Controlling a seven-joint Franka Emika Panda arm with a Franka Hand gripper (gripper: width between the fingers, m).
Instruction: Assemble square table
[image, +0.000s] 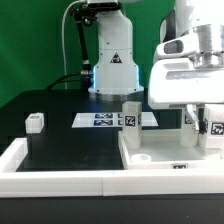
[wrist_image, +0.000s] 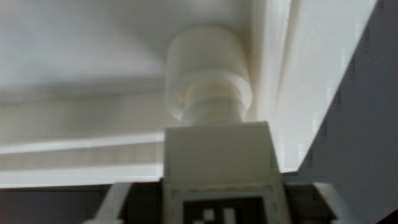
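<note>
Leg (wrist_image: 217, 120) in claw (wrist_image: 217, 205), along tabletop (wrist_image: 89, 60) edge.

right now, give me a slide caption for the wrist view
Wrist view: the gripped white leg, tag nearest the camera, points its round end at the white square top.

I see a white leg (wrist_image: 214, 100) bearing a black-and-white tag (wrist_image: 224, 208), a white table top (image: 165, 148) and a black work surface (image: 60, 145).
</note>
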